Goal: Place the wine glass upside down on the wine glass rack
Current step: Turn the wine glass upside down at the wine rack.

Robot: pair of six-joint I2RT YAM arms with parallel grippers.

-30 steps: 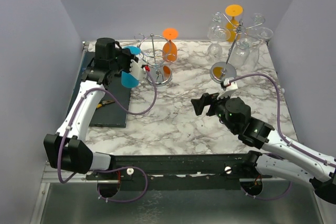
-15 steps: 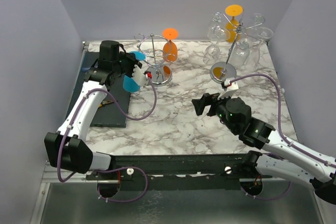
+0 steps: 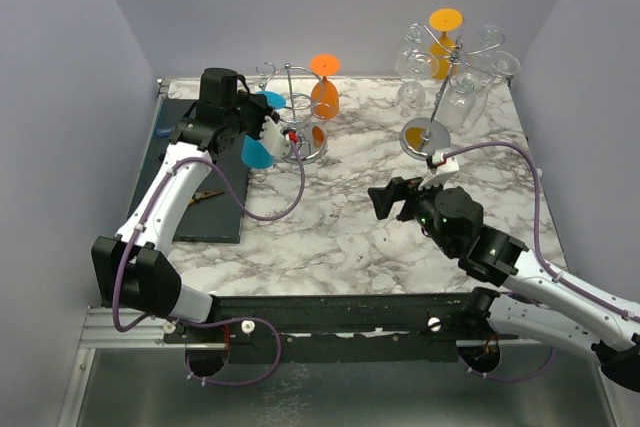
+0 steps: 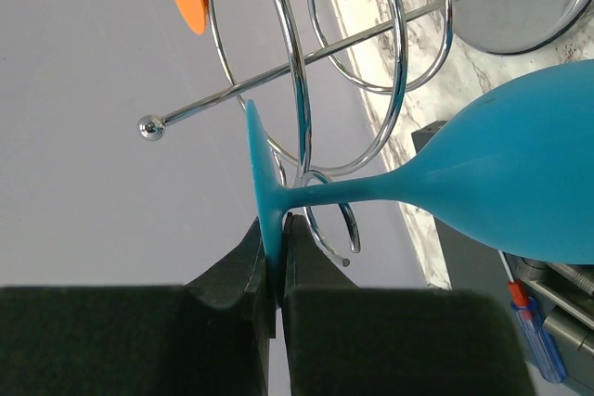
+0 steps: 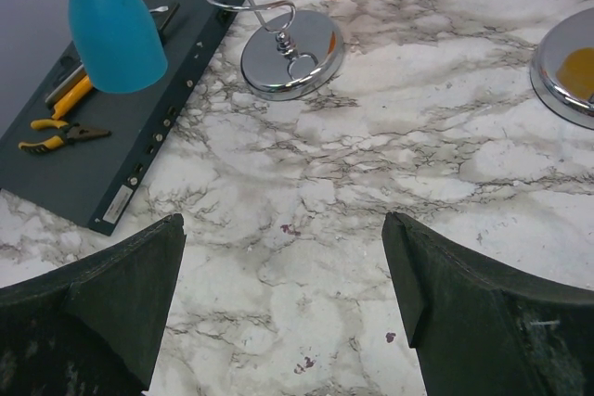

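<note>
Tool tray (image 5: 121,150): lay flat on the worktop (image 5: 371,303), below and to the left of the left claw, with yellow-handled pliers (image 5: 51,132) on it.
Left claw (image 4: 277,271): pressed together on the rim of the blue wine glass's foot, pinching it edge-on, raised above the worktop.
Blue wine glass (image 4: 520,183): held in the left claw by its foot, clear of the worktop, with the bowl hanging mouth-down over the tray's edge in the right wrist view.
Glass stem: ran out from the claw's tips, just beside the wire loops; whether it sat inside a loop could not be told.
Wine glass rack (image 3: 295,107): stood just to the right of the left claw, round chrome base on the worktop.
Orange glass (image 3: 323,97): hung upside down on the rack's far side, away from the left claw.
Right claw (image 3: 392,197): spread wide, pinching nothing, over bare marble, well apart from the rack.
Second rack (image 3: 440,67): beyond the right claw, carrying clear glasses.
</note>
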